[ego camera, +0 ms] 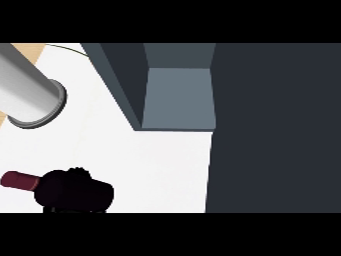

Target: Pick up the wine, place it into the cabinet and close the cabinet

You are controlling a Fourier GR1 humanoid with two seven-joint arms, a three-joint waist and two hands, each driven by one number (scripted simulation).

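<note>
Risk: wine (19, 181) held low at near left, neck sticking out left; long carry to cabinet (179, 100) at far centre, bottle could clip cabinet wall (117, 85) or slip on tilt.
Robot hand (75, 192): black, mostly hidden behind bottle body; which arm, cannot tell.
Grey cylinder with ringed base at far left.
White surface (158, 165) below.

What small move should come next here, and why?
Probably lift the dark wine bottle with the red cap off the white counter. A black hand at the lower left already grips its body, and the open grey cabinet compartment sits up and to the right, its dark door swung aside. Which hand this is cannot be told.
</note>
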